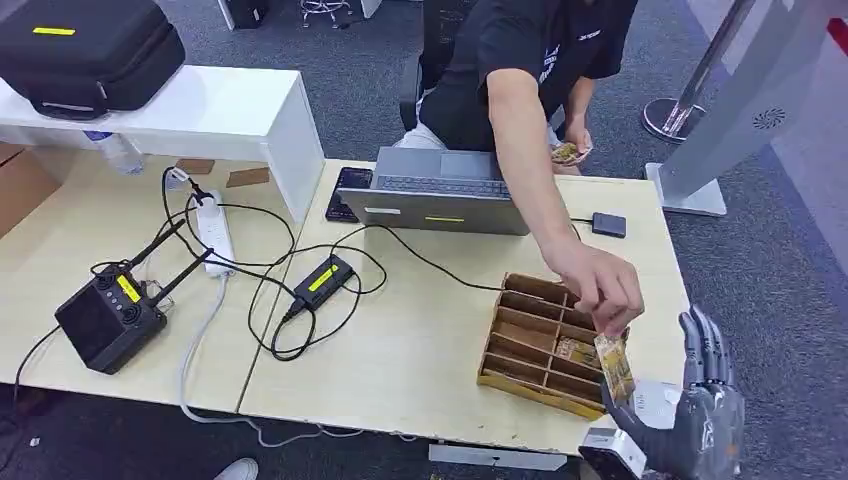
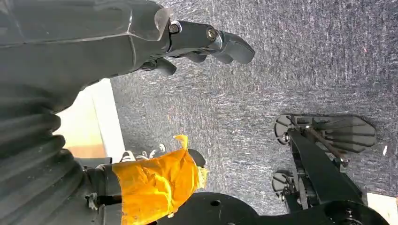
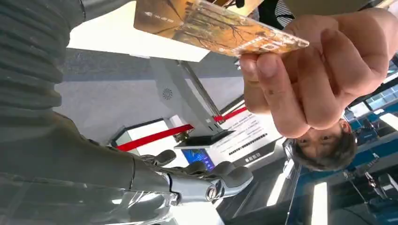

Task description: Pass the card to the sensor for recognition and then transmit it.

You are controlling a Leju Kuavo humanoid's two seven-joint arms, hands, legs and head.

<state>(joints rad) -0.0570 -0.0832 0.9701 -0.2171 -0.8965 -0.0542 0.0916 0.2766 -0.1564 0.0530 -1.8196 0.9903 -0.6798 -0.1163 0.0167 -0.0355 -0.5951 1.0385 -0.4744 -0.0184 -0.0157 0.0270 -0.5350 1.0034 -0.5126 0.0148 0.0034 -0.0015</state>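
Note:
A person's hand reaches over the wooden divider box and holds an orange-patterned card by one end. The card hangs just in front of my right hand, which is raised at the table's front right corner with its fingers spread upward. In the right wrist view the card is pinched by the person's fingers; my fingers stay apart from it and hold nothing. My left hand hangs over the carpet, holding nothing. A small black wired box lies beside the laptop.
An open laptop, a phone, a power strip, a black antenna unit and loose cables cover the table. A grey kiosk stand rises at the right. The seated person's other hand holds more cards.

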